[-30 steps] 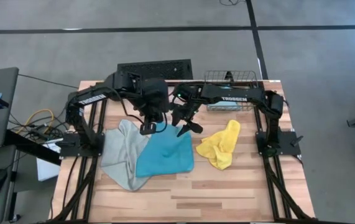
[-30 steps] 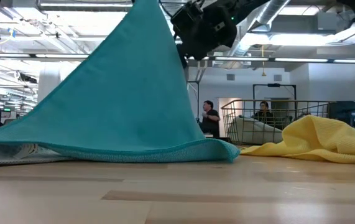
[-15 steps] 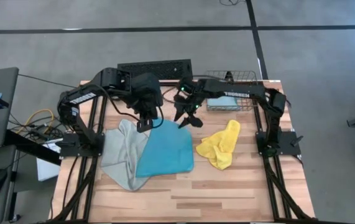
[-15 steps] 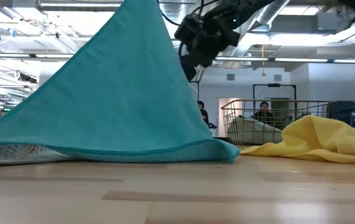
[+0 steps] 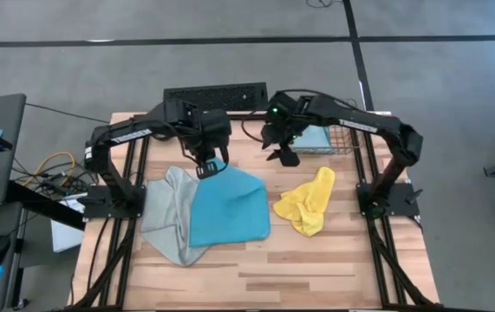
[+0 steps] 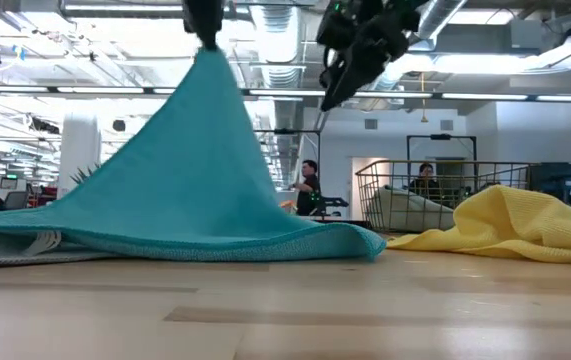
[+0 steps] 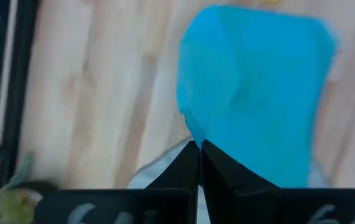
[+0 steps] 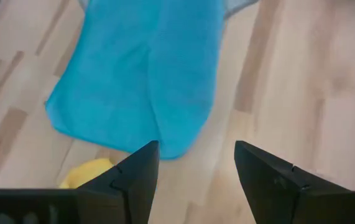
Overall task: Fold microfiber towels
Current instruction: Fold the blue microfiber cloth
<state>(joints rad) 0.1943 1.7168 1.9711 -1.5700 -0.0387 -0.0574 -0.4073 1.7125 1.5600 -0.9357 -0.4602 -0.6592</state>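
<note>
Left tool [image 5: 209,165] is pinched tight on one corner of the cyan-blue towel [image 5: 230,208] and holds it up, so the cloth hangs as a tent in the low view [image 6: 180,170], its other edges lying on the worktop [image 5: 316,260]. Likely reason: lifting a corner to carry it across for a fold.

Right tool [image 5: 283,154] hangs above the worktop behind the cloth, near the wire basket [image 5: 321,108], fingers spread, nothing in them. It looks idle or lining up for another corner.

Count:
- cyan-blue towel: 1, mid-worktop, overlapping the grey-green one
- grey-green towel [image 5: 165,212]: 1, flat, partly under the cyan one on the left arm's side
- yellow towel [image 5: 308,201]: 1, crumpled on the right arm's side, apart from the others
- pale blue cloth [image 5: 314,139]: 1, in the basket
- arms: 2

None looks folded yet.
</note>
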